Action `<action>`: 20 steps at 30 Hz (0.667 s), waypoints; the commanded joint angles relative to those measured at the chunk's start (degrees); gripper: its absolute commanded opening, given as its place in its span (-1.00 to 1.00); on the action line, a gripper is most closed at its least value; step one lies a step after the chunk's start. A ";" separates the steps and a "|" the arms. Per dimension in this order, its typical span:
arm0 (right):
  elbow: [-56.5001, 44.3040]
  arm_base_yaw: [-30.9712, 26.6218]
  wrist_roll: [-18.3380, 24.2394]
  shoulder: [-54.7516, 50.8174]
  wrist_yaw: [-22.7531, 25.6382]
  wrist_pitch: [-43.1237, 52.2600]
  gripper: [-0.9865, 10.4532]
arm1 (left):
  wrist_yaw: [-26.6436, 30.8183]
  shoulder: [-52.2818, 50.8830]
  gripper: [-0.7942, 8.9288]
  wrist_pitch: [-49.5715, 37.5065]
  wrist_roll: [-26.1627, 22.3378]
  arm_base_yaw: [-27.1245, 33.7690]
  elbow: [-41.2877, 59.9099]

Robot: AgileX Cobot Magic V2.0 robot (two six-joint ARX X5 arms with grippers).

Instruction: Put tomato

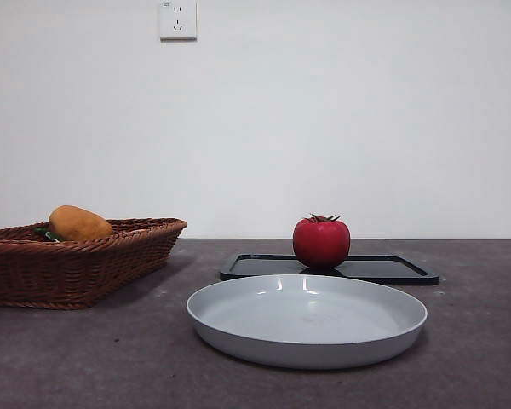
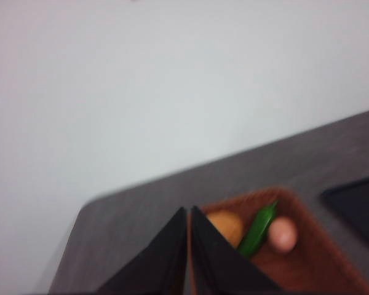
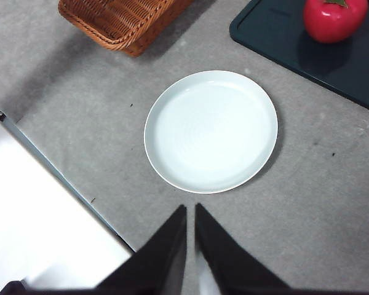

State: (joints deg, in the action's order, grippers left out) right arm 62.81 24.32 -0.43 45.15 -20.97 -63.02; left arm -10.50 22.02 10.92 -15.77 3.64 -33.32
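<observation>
**Both claws pressed together, tomato waiting on the tray**

Right gripper (image 3: 190,212) sits at the bottom centre of its wrist frame, jaws pressed together, nothing held, short of the grey plate (image 3: 172,166). Left gripper (image 2: 189,215) likewise closed and empty, short of the wicker basket (image 2: 313,246). The tomato (image 1: 321,242) stands right of centre in the front view, on the dark tray (image 1: 392,269). It looks glossy and round, likely slippery and a bit soft: pinch gently across its widest middle.

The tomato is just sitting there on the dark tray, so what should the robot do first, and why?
Probably open the right gripper and reach toward the tomato. It stands untouched on the black tray, the grey plate lies empty, and both grippers hang shut, away from it; the right one seems nearer.
</observation>
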 commanded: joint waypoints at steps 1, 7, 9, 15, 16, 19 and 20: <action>0.50 0.31 -0.39 0.44 -0.04 0.44 -0.80 | 3.37 -3.74 -0.82 -0.70 3.06 0.22 4.72; 0.50 0.31 -0.39 0.44 -0.04 0.44 -0.80 | 4.33 -10.71 -0.82 -0.79 5.86 0.22 14.49; 0.50 0.31 -0.39 0.44 -0.04 0.44 -0.80 | 4.33 -12.57 -0.82 -0.81 6.62 0.22 17.42; 0.50 0.31 -0.39 0.44 -0.04 0.44 -0.80 | 4.52 -16.90 -0.82 0.00 8.39 0.22 23.98; 0.50 0.31 -0.39 0.44 -0.04 0.44 -0.80 | 4.52 -17.49 -0.82 0.02 8.50 0.22 24.76; 0.50 0.31 -0.39 0.44 -0.04 0.44 -0.80 | 4.55 -19.08 -0.82 0.22 8.61 0.22 26.69; 0.50 0.31 -0.39 0.44 -0.04 0.44 -0.80 | 4.55 -19.56 -0.82 0.26 8.59 0.22 27.30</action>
State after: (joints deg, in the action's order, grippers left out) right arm 62.81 24.32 -0.45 45.15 -20.99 -63.00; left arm -6.11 2.81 11.66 -7.79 3.73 -6.48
